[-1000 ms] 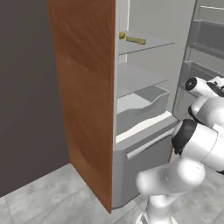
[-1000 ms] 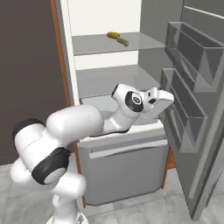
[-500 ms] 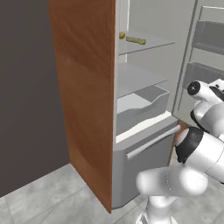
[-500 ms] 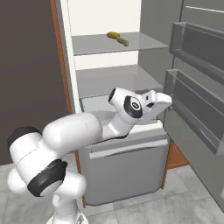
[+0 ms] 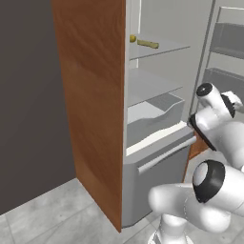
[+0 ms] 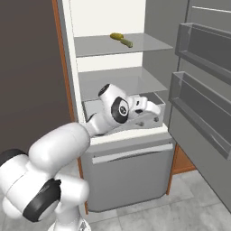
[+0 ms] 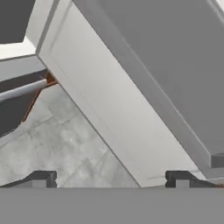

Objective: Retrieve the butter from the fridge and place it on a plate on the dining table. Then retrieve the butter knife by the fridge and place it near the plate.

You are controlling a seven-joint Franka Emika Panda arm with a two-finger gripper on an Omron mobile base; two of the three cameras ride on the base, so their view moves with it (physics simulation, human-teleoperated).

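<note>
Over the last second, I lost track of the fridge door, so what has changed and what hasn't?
The fridge door has swung further open toward the right base view, its bins looming larger. The arm has leaned left instead, and the claw stays open, holding nothing. The butter lies unmoved on the upper shelf.

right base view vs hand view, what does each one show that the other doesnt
Right base view alone: the fridge's white inside with its grey shelves, the yellowish butter lying on the top shelf, the crisper drawer, and the arm reaching toward the open door.

Hand view alone: the gripper with its tips wide apart and nothing between them, looking closely along the lower edge of the door.

Both: the open fridge door, the grey tiled floor, and the grey freezer front below.
</note>
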